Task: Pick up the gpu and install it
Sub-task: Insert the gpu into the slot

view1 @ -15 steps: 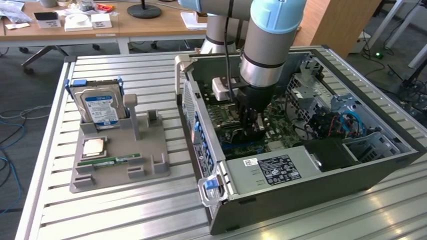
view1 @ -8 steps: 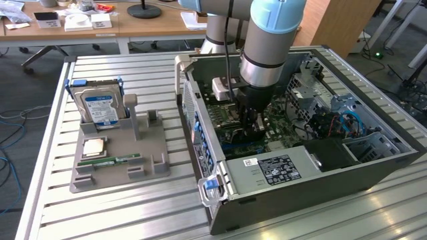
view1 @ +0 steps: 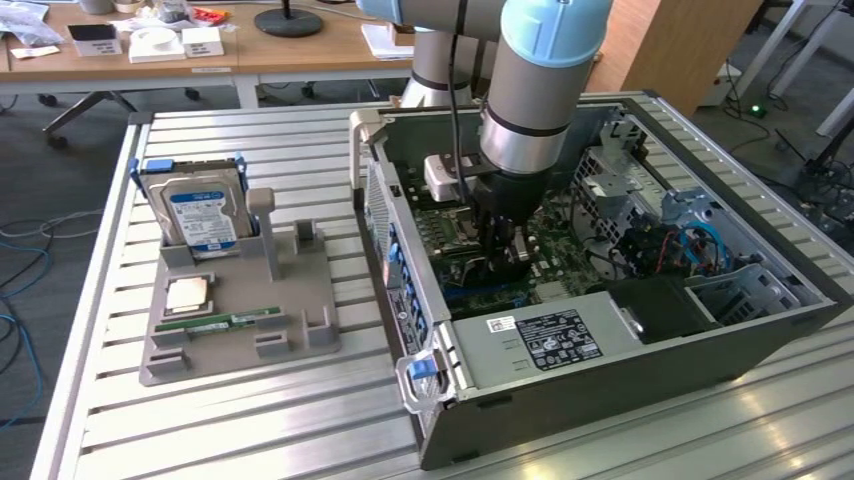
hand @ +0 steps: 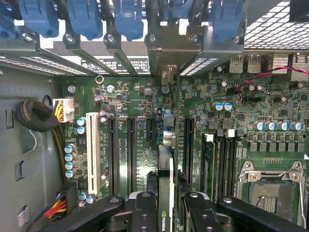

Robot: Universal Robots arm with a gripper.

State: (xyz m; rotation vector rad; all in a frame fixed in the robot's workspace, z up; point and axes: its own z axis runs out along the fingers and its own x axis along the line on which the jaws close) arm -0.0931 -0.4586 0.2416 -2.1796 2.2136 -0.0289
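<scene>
gpu [hand: 165,179] | edge-on btwn fingers [hand: 145,212], clamped on it | over motherboard [hand: 140,101] slots, inside pc case [view1: 601,350]

A ribbed desk [view1: 267,420] of pale, brushed-looking metal carries a computer case [view1: 667,350] of matt grey sheet metal with perforated panels. Inside lies a green circuit board [hand: 145,106] with shiny solder points and glossy blue plastic clips [hand: 128,19]. The tool [hand: 166,205] has matt black fingers [hand: 145,212] clasping the gpu [hand: 165,183], a dark card edge. A matt grey plastic tray [view1: 240,310] holds a silver metal hard drive [view1: 200,215].
</scene>
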